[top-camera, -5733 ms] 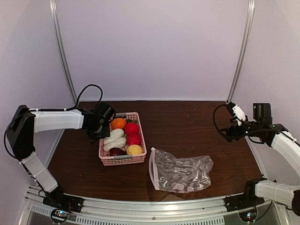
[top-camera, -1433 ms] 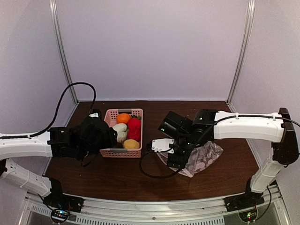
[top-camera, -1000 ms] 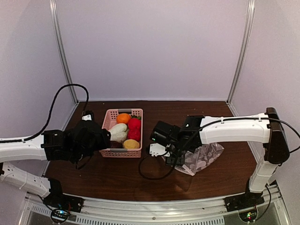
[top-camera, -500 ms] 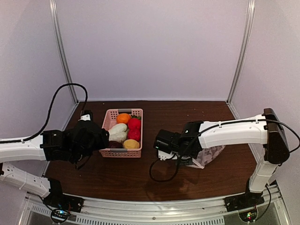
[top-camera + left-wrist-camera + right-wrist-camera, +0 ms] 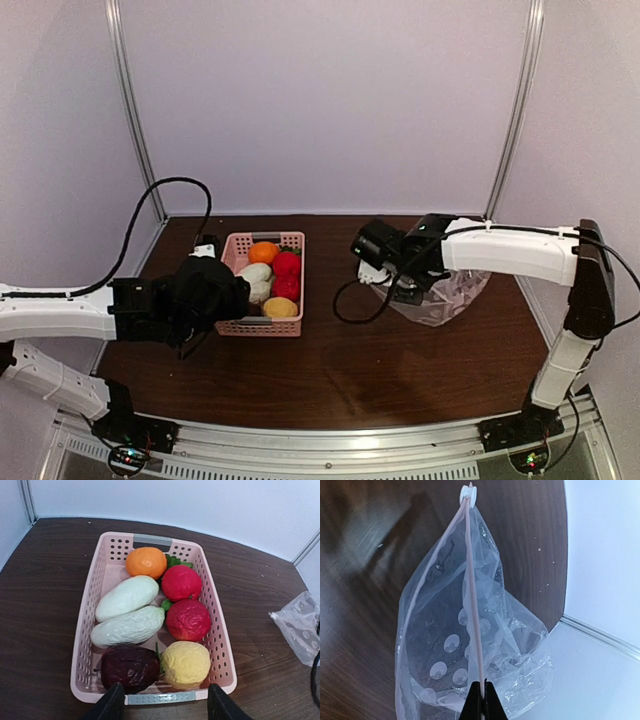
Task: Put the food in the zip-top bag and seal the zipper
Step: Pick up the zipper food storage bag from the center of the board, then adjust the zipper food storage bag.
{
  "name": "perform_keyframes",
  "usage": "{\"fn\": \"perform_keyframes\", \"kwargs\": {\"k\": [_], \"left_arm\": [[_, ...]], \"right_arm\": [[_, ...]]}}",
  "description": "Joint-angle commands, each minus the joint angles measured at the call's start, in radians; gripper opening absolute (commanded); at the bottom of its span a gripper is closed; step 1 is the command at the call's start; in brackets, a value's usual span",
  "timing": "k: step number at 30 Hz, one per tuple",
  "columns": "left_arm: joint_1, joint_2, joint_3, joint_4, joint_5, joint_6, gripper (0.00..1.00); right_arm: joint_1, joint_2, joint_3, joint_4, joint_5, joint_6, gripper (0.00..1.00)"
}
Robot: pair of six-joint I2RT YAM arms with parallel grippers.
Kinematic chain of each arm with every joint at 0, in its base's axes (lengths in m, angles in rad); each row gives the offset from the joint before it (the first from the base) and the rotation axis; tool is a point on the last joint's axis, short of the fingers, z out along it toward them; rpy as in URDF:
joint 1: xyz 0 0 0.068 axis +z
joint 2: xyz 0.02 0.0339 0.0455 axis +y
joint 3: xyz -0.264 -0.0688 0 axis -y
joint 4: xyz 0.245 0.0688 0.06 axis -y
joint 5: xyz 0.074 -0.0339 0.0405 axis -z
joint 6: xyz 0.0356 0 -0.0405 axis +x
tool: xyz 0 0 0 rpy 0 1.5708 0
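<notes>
Bag prep: right gripper (image 5: 480,696), clamped on the zipper (image 5: 474,605), is holding the bag (image 5: 440,670) up right of the basket (image 5: 87,635). Left gripper (image 5: 165,710), spread, empty, is hovering at its near end, probably needing food (image 5: 185,664) next.

Food (image 5: 131,628) sits in basket (image 5: 86,635); clear bag (image 5: 451,645) open.

Left fingers (image 5: 113,705) spread apart; right fingers (image 5: 474,708) pinched together.

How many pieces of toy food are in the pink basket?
7: orange at the far end, two red ones down the right side, two whitish ones on the left, dark purple one and yellow one at the near end. Others may hide underneath.
</notes>
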Motion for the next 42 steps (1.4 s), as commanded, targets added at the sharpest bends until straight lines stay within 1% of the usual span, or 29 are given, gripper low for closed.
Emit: {"fn": "perform_keyframes", "kwargs": {"k": [1,2,4,8,11,14,18,23,25,27,31,33,39,41,42], "left_arm": [[0.006,0.075,0.061,0.203,0.079,0.11,0.57],[0.006,0.097,0.073,0.232,0.097,0.115,0.58],[0.006,0.148,0.096,0.308,0.154,0.137,0.59],[0.006,0.286,0.175,0.485,0.304,0.179,0.62],[0.005,0.401,0.273,0.601,0.433,0.198,0.64],[0.004,0.516,0.407,0.637,0.516,0.191,0.66],[0.002,0.607,0.529,0.632,0.526,0.161,0.67],[0.003,0.685,0.606,0.597,0.488,0.084,0.67],[0.003,0.71,0.631,0.568,0.474,0.06,0.66],[0.003,0.731,0.64,0.574,0.463,0.034,0.66],[0.003,0.772,0.677,0.587,0.469,0.031,0.65],[0.003,0.795,0.707,0.568,0.474,0.032,0.65],[0.007,0.866,0.784,0.455,0.442,-0.018,0.62],[0.009,0.887,0.816,0.381,0.43,-0.055,0.59],[0.011,0.895,0.82,0.369,0.43,-0.069,0.56]], "right_arm": [[-0.169,-0.14,0.094,0.077,-0.126,0.037,0.0],[-0.204,-0.169,0.091,0.113,-0.168,0.043,0.0],[-0.261,-0.244,0.026,0.218,-0.224,0.058,0.0],[-0.298,-0.369,-0.15,0.464,-0.293,0.087,0.0],[-0.304,-0.4,-0.223,0.55,-0.36,0.121,0.0],[-0.308,-0.399,-0.263,0.604,-0.409,0.151,0.0],[-0.312,-0.372,-0.267,0.624,-0.493,0.199,0.0],[-0.318,-0.36,-0.262,0.644,-0.6,0.252,0.0],[-0.319,-0.357,-0.26,0.65,-0.629,0.269,0.0],[-0.321,-0.355,-0.266,0.664,-0.653,0.283,0.0],[-0.321,-0.356,-0.281,0.682,-0.717,0.309,0.0],[-0.321,-0.354,-0.281,0.675,-0.743,0.309,0.0],[-0.321,-0.355,-0.288,0.671,-0.78,0.295,0.0],[-0.32,-0.356,-0.286,0.666,-0.756,0.296,0.0],[-0.321,-0.363,-0.286,0.669,-0.728,0.298,0.0]]}}
